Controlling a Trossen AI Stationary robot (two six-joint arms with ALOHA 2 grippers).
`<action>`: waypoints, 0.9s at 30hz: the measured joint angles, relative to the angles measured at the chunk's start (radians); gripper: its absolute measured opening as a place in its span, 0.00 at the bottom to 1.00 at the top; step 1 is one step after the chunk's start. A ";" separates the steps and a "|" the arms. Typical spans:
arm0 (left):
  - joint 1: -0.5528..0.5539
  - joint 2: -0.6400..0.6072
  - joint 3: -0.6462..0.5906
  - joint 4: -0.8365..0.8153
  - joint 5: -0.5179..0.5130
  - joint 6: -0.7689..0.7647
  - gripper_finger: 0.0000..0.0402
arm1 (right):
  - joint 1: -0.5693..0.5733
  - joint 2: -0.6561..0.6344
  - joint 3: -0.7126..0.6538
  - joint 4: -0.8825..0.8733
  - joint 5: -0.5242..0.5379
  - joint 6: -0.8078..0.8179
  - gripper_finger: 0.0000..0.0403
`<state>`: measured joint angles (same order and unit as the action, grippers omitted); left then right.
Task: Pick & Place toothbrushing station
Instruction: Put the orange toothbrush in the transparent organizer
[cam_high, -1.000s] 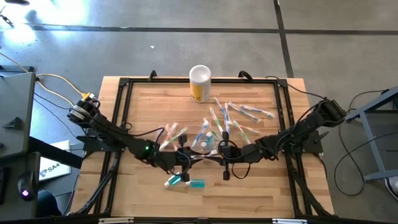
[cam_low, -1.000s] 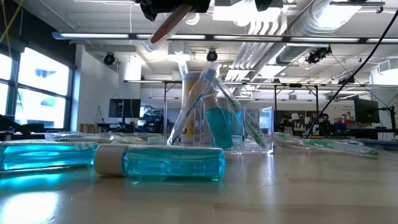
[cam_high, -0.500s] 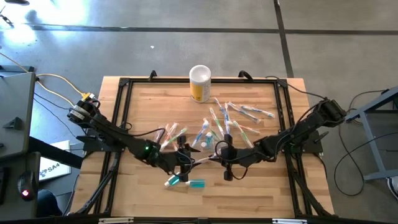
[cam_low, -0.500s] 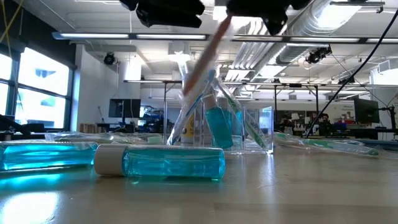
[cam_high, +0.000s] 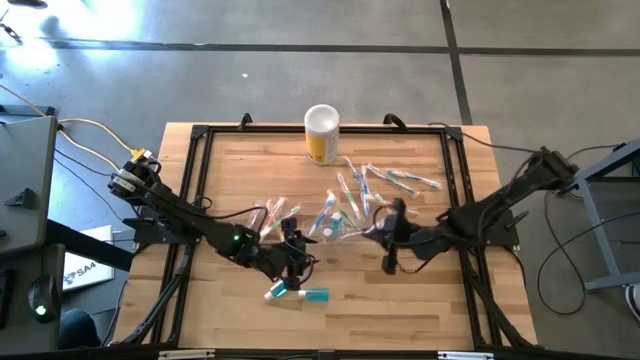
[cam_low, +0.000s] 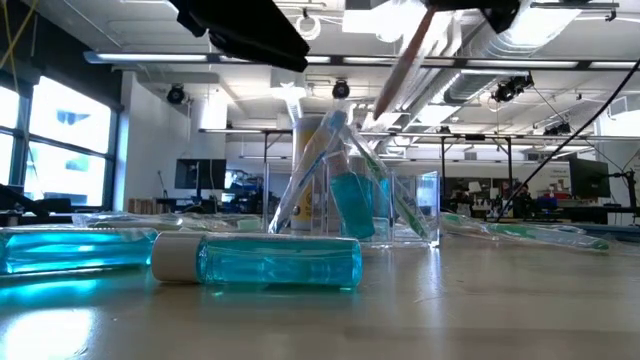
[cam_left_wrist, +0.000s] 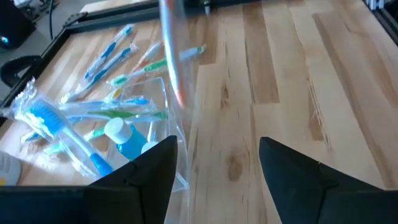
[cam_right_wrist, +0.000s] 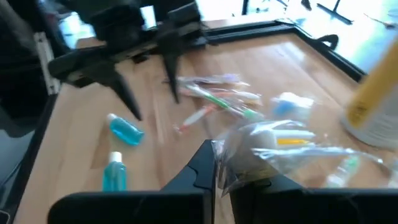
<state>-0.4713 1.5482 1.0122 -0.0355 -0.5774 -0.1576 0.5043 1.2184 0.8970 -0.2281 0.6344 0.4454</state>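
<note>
My right gripper (cam_high: 385, 236) is shut on a slim pink-handled toothbrush (cam_low: 404, 58) in clear wrap, held above the table right of centre. My left gripper (cam_left_wrist: 217, 168) stands open with nothing between its fingers, left of the brush (cam_left_wrist: 171, 59) and above the table's middle (cam_high: 300, 255). A clear plastic box (cam_high: 335, 225) with toothbrushes and small teal bottles stands on the wood (cam_low: 385, 205). Two teal bottles with white caps (cam_high: 315, 295) (cam_high: 280, 291) lie flat near the front. More wrapped toothbrushes (cam_high: 395, 180) lie behind the box. My right gripper pinches the toothbrush by its upper end (cam_low: 425, 22) between the two shut fingers; the gripper's own body hides the exact spot. The brush hangs slanted below the fingers, its reddish lower end (cam_left_wrist: 180, 96) clear of the table and the box.
A yellow-and-white can (cam_high: 322, 133) stands at the far edge's middle. A black frame (cam_high: 200, 135) runs around the wooden tabletop. Bare wood lies at the front right (cam_high: 420, 310) and far left (cam_high: 250, 170).
My left gripper has opened and let go of the pink toothbrush. My right gripper, still shut on the brush, has carried it toward the table's right edge and turned its wrist. The brush now hangs from the right gripper alone, farther right and clear of the box.
</note>
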 joint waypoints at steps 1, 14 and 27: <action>0.000 0.000 0.000 -0.008 0.000 -0.006 0.56 | 0.000 -0.025 0.000 -0.033 0.014 0.021 0.03; 0.000 0.000 0.000 -0.050 -0.008 -0.052 0.56 | -0.125 -0.021 0.000 -0.262 0.060 0.199 0.03; 0.000 0.000 0.000 -0.077 -0.009 -0.087 0.56 | -0.278 0.164 0.000 -0.202 -0.136 0.212 0.02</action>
<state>-0.4713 1.5478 1.0120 -0.1128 -0.5865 -0.2450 0.2265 1.3819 0.8970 -0.4298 0.4981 0.6579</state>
